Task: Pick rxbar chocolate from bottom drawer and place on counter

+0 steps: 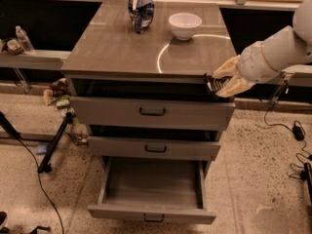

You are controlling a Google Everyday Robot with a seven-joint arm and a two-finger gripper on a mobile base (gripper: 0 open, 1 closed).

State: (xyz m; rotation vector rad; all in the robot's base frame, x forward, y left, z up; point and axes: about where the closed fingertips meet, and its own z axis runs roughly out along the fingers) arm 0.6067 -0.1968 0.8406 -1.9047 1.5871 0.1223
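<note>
My gripper [219,82] is at the right front corner of the counter [122,48], level with its edge. It is shut on the rxbar chocolate [215,83], a small dark bar with pale print held between the two cream fingers [233,87]. The white arm reaches in from the right. The bottom drawer [152,186] is pulled open below; its grey inside shows nothing in it. The two shallower drawers above it are partly open.
A white bowl [185,25] and a crumpled blue-and-white bag [140,8] stand at the back of the counter. A pale ledge with a water bottle [23,38] runs at left. Cables and a black stand leg [53,143] lie on the speckled floor.
</note>
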